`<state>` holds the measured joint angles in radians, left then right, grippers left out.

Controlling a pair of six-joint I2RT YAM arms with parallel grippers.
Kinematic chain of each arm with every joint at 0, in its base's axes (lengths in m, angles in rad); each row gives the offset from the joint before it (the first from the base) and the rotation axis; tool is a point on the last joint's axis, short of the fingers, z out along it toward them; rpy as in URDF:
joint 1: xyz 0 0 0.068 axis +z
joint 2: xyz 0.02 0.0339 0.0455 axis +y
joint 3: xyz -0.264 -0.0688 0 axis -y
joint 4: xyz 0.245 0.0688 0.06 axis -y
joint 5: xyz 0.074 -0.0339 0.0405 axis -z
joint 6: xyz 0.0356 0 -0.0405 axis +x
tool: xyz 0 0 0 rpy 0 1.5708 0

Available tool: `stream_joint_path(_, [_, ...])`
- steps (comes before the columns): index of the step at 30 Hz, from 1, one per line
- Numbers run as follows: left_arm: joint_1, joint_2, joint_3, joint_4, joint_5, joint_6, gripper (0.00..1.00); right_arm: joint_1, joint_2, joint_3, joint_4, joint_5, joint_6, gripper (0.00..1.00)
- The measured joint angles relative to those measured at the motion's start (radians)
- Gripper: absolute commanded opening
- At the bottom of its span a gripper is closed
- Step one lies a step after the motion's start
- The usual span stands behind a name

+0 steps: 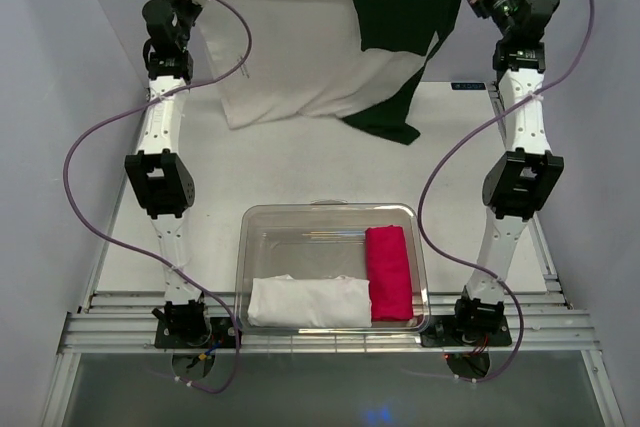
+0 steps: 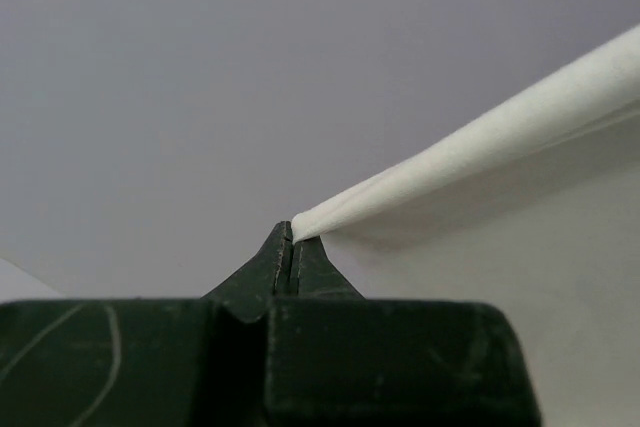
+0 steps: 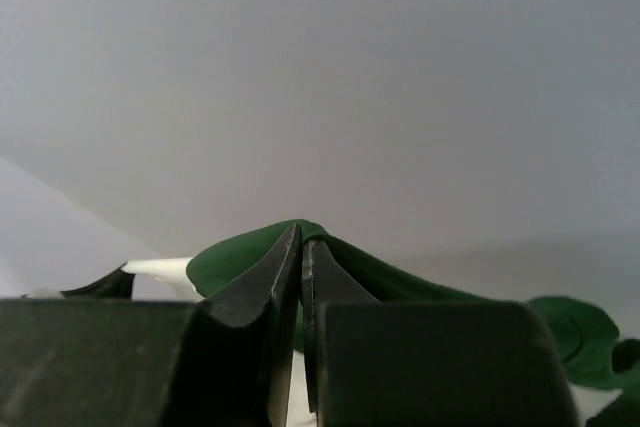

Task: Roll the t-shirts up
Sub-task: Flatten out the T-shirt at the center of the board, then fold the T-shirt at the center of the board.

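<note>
Pinching edges: left gripper (image 2: 290, 235) white part of the tee (image 1: 290, 47); right gripper (image 3: 301, 239), seemingly, its green part (image 1: 400, 32).

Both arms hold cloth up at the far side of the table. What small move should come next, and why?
Probably lower both claws together toward the table. The left claw pinches the part of the t-shirt, the right claw its green part, and the shirt hangs stretched between them, its lower part in the air over the table; rolling needs it lying flat.
</note>
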<state>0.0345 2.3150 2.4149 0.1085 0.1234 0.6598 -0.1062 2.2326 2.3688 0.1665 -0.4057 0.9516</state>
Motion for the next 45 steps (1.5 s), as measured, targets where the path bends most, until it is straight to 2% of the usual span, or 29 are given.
stream_joint_path(5, [0.012,-0.041,-0.02,0.12,0.039,-0.038,0.0,-0.042,-0.167,0.004,0.124,-0.035,-0.01,0.08])
stream_joint_path(8, [0.01,-0.121,-0.104,0.166,0.093,-0.069,0.0,-0.077,-0.251,-0.029,0.183,-0.074,-0.039,0.08])
stream_joint_path(11, [0.01,-0.243,-0.267,0.204,0.132,-0.081,0.0,-0.106,-0.308,-0.119,0.235,-0.137,-0.077,0.08])
stream_joint_path(16, [0.029,-0.507,-0.745,0.243,0.193,-0.052,0.0,-0.123,-0.417,-0.57,0.269,-0.236,-0.154,0.08])
stream_joint_path(20, [0.053,-0.658,-1.139,0.209,0.258,0.01,0.0,-0.122,-0.487,-1.014,0.171,-0.255,-0.249,0.08])
stream_joint_path(23, [0.061,-0.697,-1.326,0.119,0.281,0.043,0.0,-0.123,-0.523,-1.23,0.061,-0.251,-0.312,0.08])
stream_joint_path(25, [0.064,-0.705,-1.408,0.024,0.297,0.079,0.0,-0.123,-0.558,-1.311,0.002,-0.252,-0.352,0.08])
stream_joint_path(30, [0.071,-0.779,-1.549,-0.158,0.323,0.202,0.0,-0.124,-0.651,-1.397,-0.058,-0.252,-0.44,0.08])
stream_joint_path(33, [0.071,-0.806,-1.576,-0.238,0.323,0.274,0.0,-0.124,-0.66,-1.403,-0.088,-0.251,-0.484,0.08])
stream_joint_path(41, [0.071,-0.763,-1.555,-0.343,0.311,0.349,0.0,-0.108,-0.625,-1.396,-0.181,-0.22,-0.55,0.08])
stream_joint_path(45, [0.071,-0.666,-1.435,-0.371,0.315,0.311,0.0,-0.071,-0.552,-1.319,-0.211,-0.191,-0.559,0.08])
